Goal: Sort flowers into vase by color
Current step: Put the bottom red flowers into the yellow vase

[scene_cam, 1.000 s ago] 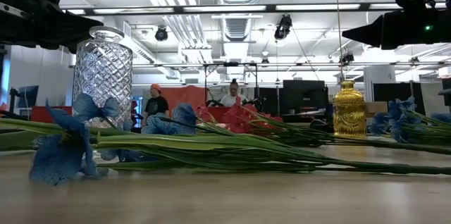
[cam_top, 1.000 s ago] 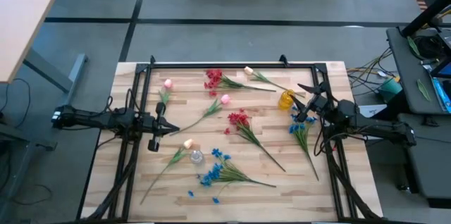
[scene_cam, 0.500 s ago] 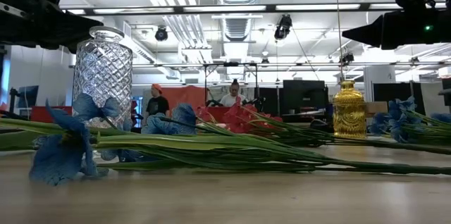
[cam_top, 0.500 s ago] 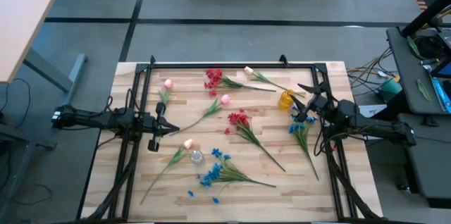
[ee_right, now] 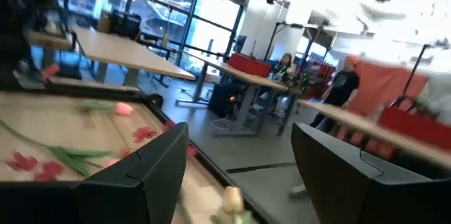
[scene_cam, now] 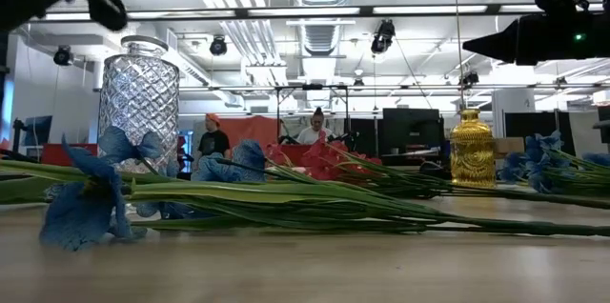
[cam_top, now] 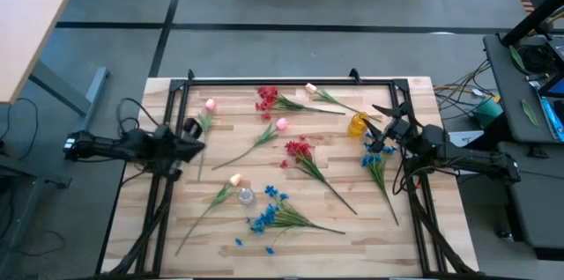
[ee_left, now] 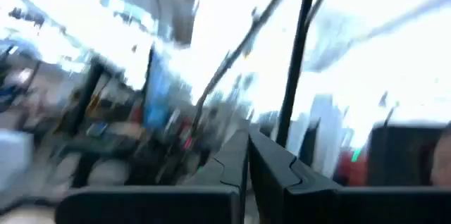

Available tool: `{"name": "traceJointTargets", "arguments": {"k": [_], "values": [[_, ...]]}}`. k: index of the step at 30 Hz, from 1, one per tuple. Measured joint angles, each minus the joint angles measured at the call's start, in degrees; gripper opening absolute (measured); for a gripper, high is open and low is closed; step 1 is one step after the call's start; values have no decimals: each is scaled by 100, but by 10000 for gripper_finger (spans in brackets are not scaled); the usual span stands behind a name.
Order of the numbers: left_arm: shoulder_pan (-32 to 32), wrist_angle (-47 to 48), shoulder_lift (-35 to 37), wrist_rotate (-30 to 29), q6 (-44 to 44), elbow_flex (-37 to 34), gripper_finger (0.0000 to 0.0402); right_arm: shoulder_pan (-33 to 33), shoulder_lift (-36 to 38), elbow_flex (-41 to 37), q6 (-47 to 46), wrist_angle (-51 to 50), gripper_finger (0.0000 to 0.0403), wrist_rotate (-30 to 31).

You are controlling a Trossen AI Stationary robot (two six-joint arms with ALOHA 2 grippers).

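Nothing looks sorted: the flowers (cam_top: 300,150) lie scattered, both vases (cam_top: 245,196) empty, left gripper (cam_top: 189,127) closed on nothing, right gripper (cam_top: 384,130) gaping, empty.

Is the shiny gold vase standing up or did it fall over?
Standing up. In the low view the shiny gold vase sits upright on the wooden table, neck pointing up.

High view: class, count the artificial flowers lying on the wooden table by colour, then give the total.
Red cluster flowers: 2
Blue cluster flowers: 2
Pink tulip-like buds: 2
Peach or cream tulip-like buds: 2
Total: 8
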State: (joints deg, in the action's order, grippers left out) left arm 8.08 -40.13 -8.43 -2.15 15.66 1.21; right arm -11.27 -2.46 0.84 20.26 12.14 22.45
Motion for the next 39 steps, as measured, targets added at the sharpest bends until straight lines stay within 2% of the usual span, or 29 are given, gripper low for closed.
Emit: {"name": "traceJointTargets", "arguments": {"k": [4, 8, 9, 17, 23, 27, 32, 35, 37, 39], "values": [[0, -808, 43, 0, -108, 14, 0, 2, -25, 0, -2040, -26, 244, -39], [2, -836, 48, 2, -163, 96, 0, 0, -32, 0, -4951, 15, 244, -232], [0, -838, 44, 2, -164, 106, 0, 0, -50, 0, -5226, 33, 244, -404], [2, -824, -101, -15, 77, 156, 0, 143, -72, 53, -5557, 38, 244, -2009], [2, -783, -767, -40, 305, 122, 0, 631, -86, 388, -5380, 44, 244, -2890], [2, -769, -1371, -150, 312, 170, 0, 1114, -222, 836, -5071, 21, 244, -3111], [-2, -688, -1944, -326, 400, 399, 0, 1565, -723, 1386, -4564, -206, 244, -3056], [-2, 140, -2161, -990, 416, 776, 0, 1655, -1156, 1607, -4218, -245, 244, -2975], [-7, 1301, -2302, -1414, 436, 1168, 0, 1655, -1444, 1740, -3966, -275, 244, -2939], [-7, 2745, -2454, -1740, 589, 1638, 0, 1652, -1733, 1888, -4194, -385, 244, -2750]]}}
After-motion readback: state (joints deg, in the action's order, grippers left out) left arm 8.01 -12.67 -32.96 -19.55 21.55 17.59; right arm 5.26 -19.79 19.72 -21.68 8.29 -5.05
